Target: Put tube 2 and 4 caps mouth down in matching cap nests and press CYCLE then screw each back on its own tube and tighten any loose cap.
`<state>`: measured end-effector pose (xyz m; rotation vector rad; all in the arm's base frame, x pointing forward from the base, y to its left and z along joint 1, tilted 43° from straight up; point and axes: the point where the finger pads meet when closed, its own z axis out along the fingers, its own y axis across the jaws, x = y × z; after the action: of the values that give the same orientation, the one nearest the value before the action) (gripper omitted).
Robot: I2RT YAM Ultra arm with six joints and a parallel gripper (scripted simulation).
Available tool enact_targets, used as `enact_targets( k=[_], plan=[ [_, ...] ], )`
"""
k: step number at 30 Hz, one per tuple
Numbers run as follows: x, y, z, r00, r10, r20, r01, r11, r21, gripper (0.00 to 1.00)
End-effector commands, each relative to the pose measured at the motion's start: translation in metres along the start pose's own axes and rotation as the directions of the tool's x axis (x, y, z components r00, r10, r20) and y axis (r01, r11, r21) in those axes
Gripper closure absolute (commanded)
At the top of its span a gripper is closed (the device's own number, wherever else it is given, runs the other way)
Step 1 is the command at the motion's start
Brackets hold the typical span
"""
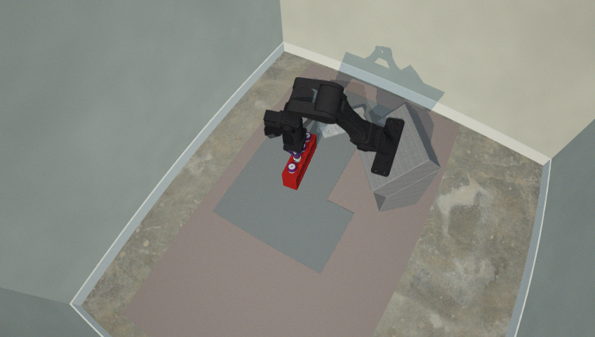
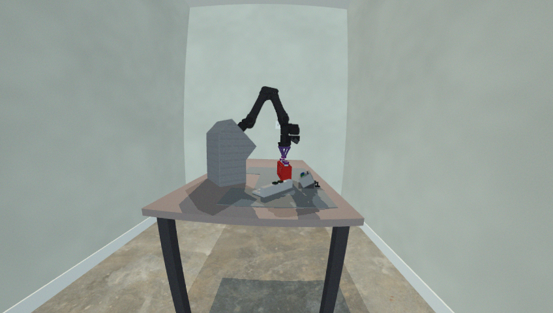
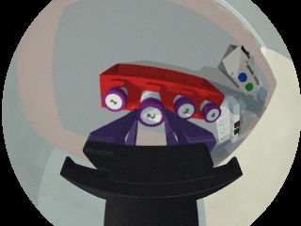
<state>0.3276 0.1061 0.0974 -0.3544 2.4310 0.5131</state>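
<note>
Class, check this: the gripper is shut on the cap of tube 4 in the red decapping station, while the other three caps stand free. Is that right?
Not quite. The wrist view shows the gripper shut on the cap of tube 2, second from the left in the red decapping station, its dot marked 2. The other three caps stand free.

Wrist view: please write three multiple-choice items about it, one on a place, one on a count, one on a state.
1. Where is the gripper?
A. at the second cap from the left
B. over the blue key
C. at the cap furthest right

2. How many purple caps show at the red block?
A. two
B. four
C. six

3. What is the state of the gripper?
A. wide open, holding nothing
B. shut on a cap
C. shut on the green key

Answers:
1 A, the purple fingers flank the cap marked 2.
2 B, four white-dotted caps stand in one row.
3 B, the fingers press that cap from both sides.
</note>
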Motion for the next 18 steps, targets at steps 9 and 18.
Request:
enact_targets(
  k=[9, 18],
  plan=[
    [0.005, -0.015, -0.016, 0.987, 0.163, 0.007, -0.163, 0.987, -0.003, 1.00],
    [0.028, -0.060, -0.016, 0.788, 0.616, 0.005, -0.616, 0.788, -0.004, 1.00]
  ],
)
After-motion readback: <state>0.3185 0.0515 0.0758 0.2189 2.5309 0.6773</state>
